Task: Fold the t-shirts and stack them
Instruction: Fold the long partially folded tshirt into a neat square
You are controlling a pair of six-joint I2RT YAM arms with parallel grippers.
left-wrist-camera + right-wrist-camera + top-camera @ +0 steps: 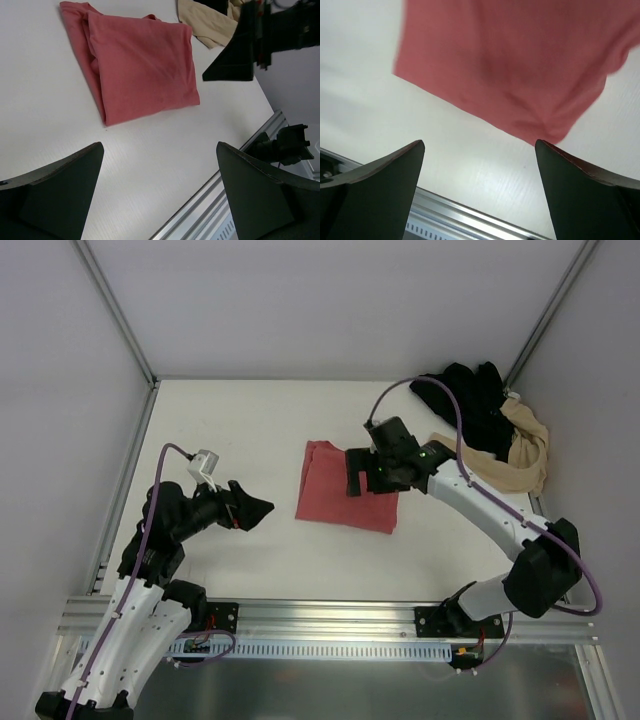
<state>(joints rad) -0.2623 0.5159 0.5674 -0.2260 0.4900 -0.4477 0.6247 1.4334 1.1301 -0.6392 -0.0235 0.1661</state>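
Top external view: the folded coral-red cloth t-shirt (340, 502) lies flat mid-way across the white bench (230, 430). The crumpled black t-shirt (475, 405) and beige t-shirt (522, 455) sit far right (touching each other). The right fingers (355, 478) hang spread wide over the red shirt's right edge; the left fingers (255, 508) are equally spread and empty, left of it.

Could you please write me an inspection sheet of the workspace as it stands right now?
Surface: white table, no marks visible.
Job's things: coral-red t-shirt folded at the centre; black t-shirt and beige t-shirt crumpled together in the far right corner, not folded.
Clutter: nothing seen.
Grippers: left gripper open and empty, left of the folded shirt; right gripper open and empty, over that shirt's right part.
Cables: left arm's cable and right arm's cable, both purple, no snag seen.
Surroundings: white walls; aluminium rail at the near edge.
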